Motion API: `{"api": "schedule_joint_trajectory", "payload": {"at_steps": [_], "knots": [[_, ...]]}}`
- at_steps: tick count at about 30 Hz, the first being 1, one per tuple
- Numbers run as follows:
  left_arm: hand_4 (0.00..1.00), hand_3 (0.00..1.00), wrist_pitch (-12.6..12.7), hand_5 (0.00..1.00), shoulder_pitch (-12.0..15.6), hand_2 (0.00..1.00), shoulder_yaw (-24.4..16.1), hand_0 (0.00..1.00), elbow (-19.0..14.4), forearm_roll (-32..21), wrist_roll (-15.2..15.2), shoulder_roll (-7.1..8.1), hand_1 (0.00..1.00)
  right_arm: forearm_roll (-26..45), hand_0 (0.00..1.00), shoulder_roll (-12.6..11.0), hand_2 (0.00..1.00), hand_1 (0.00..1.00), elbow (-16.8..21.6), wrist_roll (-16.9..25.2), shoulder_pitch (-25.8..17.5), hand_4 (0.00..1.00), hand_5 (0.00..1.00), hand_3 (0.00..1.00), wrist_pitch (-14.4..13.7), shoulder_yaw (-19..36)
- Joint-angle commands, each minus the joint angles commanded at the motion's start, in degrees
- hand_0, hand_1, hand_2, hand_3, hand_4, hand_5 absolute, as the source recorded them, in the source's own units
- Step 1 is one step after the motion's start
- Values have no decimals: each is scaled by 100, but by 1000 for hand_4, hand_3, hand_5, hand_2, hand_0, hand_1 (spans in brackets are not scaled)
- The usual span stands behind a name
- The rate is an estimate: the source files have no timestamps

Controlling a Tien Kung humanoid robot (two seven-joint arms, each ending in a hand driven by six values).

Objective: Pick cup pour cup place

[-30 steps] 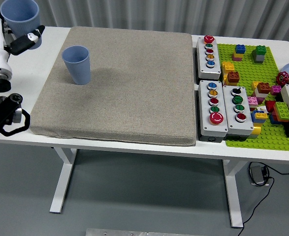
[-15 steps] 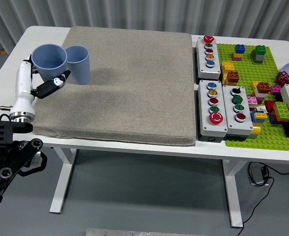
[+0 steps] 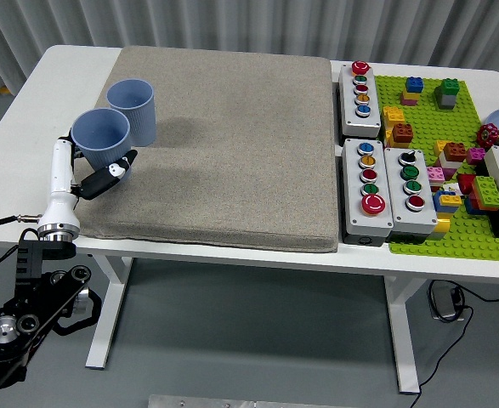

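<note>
Over the mat's left edge, the held cup (image 3: 101, 140) sits clamped upright in the left hand (image 3: 96, 174), just beside the second cup (image 3: 133, 110). Lower it level onto the grey mat (image 3: 223, 144), keeping clear of its neighbour, before the fingers let go.

Left hand (image 3: 92, 174) raised at about 9 o'clock in the frame, fingers curled around a blue cup (image 3: 101, 139) held upright. White forearm running down toward 7 o'clock into black joints at the lower left corner.
</note>
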Motion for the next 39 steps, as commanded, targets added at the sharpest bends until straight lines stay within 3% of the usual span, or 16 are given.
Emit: {"api": "schedule_joint_trajectory", "payload": {"at_steps": [8, 14, 38, 39], "knots": [[707, 525, 0, 169, -1, 514, -50, 505, 186, -558, -479, -147, 521, 11, 675, 12, 582, 604, -4, 15, -6, 2, 129, 592, 1, -13], [707, 528, 0, 163, -165, 520, 103, 509, 501, -912, -706, -147, 523, 14, 675, 30, 582, 604, -1, 4, -14, 2, 131, 592, -8, -31], [708, 534, 0, 171, -583, 532, 556, 523, 1316, -1318, -1020, -380, 524, 47, 675, 25, 580, 604, -2, -5, -53, 2, 130, 592, 7, -102], [736, 558, 0, 200, -590, 578, 559, 553, 1330, -1314, -1020, -383, 557, 47, 675, 24, 581, 605, -3, -4, -52, 2, 128, 592, 8, -100]]}}
